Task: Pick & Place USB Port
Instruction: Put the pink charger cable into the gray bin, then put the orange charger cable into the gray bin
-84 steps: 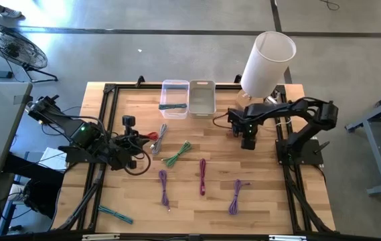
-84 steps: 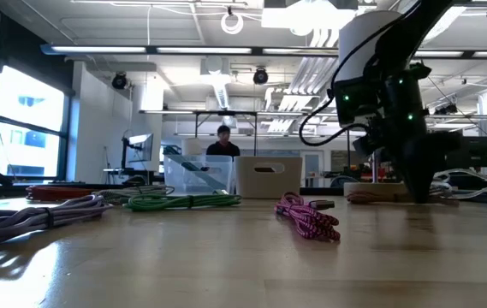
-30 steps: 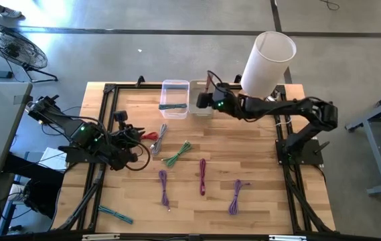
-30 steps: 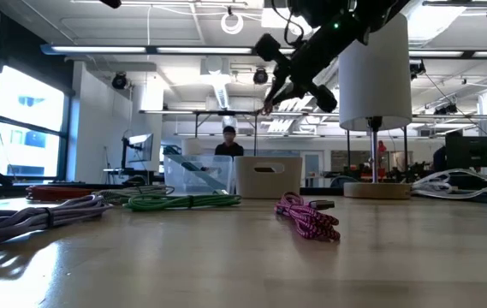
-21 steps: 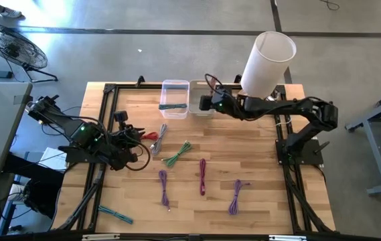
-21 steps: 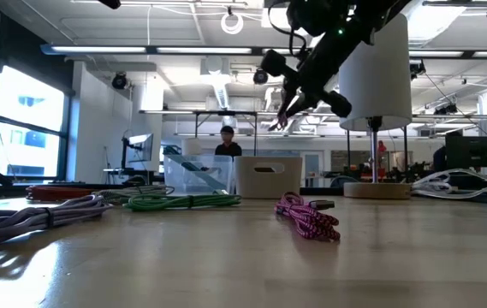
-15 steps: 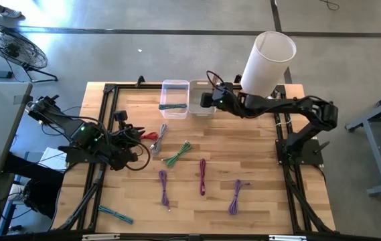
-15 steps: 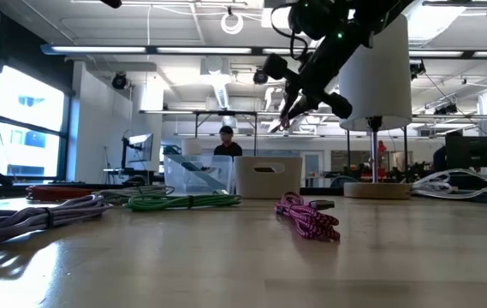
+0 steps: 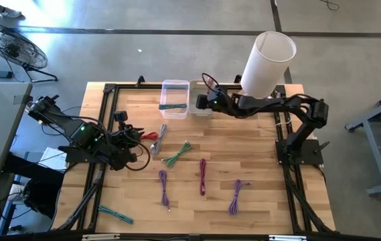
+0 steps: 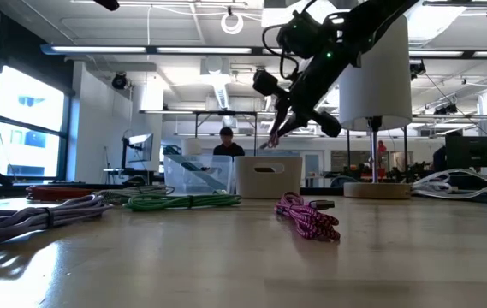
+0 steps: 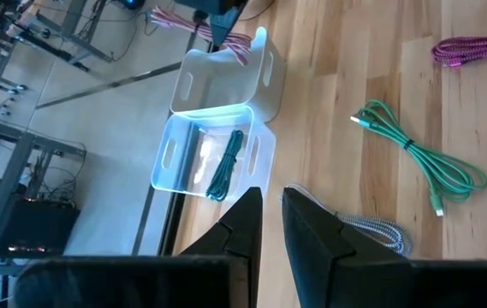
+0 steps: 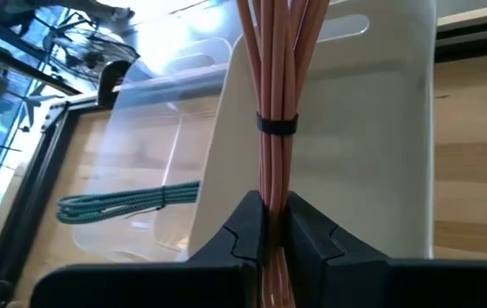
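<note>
My right gripper (image 9: 205,100) reaches out over the white bin (image 9: 202,98) at the table's far edge, shut on a pink-orange cable bundle (image 12: 277,77) bound by a dark tie. In the low view my right gripper (image 10: 279,120) slants down above the white bin (image 10: 269,175). The clear bin (image 9: 175,97) beside it holds a teal cable (image 12: 123,201). My left gripper (image 9: 138,138) waits slightly open near the table's left side, beside a red cable (image 9: 151,135). My right gripper pinches the cable bundle between its two fingers (image 12: 247,227), just behind the dark tie (image 12: 277,125). The fingers lie along the strands. The bundle is lifted clear and sticks out past the fingertips, slanting down over the white bin (image 12: 354,128).
Loose cables lie on the table: green (image 9: 177,154), grey braided (image 9: 161,134), two purple (image 9: 163,186) (image 9: 236,196), magenta (image 9: 203,175), teal (image 9: 115,213) near the near-left corner. A tall white cylinder (image 9: 268,60) stands at the far right.
My right gripper, which stood down by the white cylinder's foot earlier, has carried the cable bundle up and toward the far edge. In the last second it has shifted slightly left and come down toward the white bin, staying shut on the bundle.
</note>
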Robot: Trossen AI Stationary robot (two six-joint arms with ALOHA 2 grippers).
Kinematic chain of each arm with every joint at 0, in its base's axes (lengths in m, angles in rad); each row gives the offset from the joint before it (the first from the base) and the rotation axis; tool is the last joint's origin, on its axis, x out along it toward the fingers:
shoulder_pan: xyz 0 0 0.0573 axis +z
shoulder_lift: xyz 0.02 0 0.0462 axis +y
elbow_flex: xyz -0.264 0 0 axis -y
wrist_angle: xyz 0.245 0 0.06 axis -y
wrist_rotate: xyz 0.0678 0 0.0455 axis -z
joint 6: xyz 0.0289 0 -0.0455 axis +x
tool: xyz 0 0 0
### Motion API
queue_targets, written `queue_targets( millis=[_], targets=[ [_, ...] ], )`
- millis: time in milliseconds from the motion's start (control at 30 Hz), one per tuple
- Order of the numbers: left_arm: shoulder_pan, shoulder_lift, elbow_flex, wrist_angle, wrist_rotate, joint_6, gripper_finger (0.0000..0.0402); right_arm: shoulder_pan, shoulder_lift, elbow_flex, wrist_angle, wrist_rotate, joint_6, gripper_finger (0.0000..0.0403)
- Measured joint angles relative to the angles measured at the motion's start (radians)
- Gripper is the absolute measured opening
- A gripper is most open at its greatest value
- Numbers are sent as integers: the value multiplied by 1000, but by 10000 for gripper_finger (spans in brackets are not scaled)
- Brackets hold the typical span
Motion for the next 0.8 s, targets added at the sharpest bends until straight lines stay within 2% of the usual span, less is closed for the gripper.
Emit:
queue_targets(
  millis=[167, 267, 433, 800],
  targets=[
    [0, 0, 0, -5, 13, 0, 46, -23, 2, 0, 12, -46, -75, 22],
    [0, 0, 0, -6, 20, 0, 46, -34, 2, 0, 22, -81, -140, 54],
    [0, 0, 0, -15, 25, 0, 46, -39, 2, 0, 21, -86, -117, 93],
    [0, 0, 0, -30, 25, 0, 46, -54, 2, 0, 41, -143, -136, 102]
  ],
)
